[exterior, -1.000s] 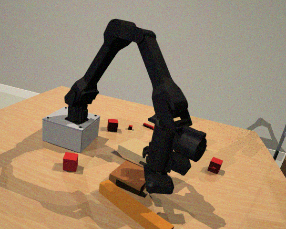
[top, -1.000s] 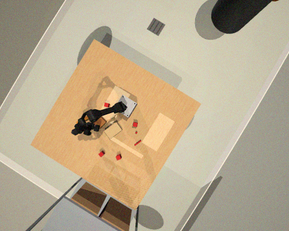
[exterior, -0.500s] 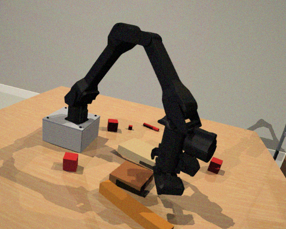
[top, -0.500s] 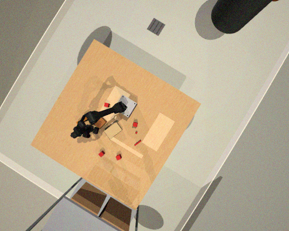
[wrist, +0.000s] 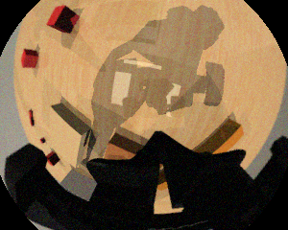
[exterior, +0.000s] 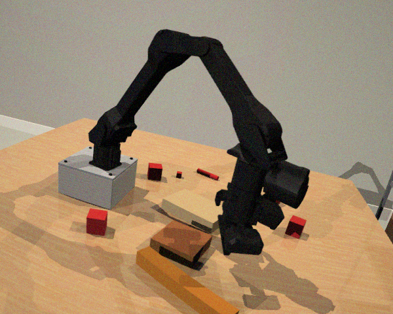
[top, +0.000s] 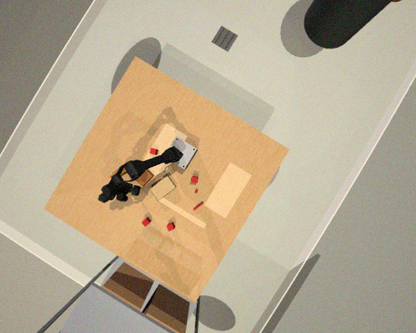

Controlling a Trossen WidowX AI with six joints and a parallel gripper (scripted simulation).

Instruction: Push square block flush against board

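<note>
The black arm bends low beside the brown block on the wooden table.

The gripper (exterior: 241, 240) is closed and holds nothing; it sits just right of the square block (exterior: 181, 239) in the side view. The block is close to the long side of the orange board (exterior: 185, 284), which lies in front of it. A pale flat slab (exterior: 190, 206) lies just behind the block, close to the arm. The arm stands on a grey box (exterior: 95, 178). Four red cubes sit around: one (exterior: 96, 221) near the grey box, one (exterior: 154, 171) behind it, one (exterior: 295, 225) right of the arm, and one (top: 146, 221) seen from above. There is also one tiny red cube (exterior: 179, 174) and one red stick (exterior: 207, 174).
</note>
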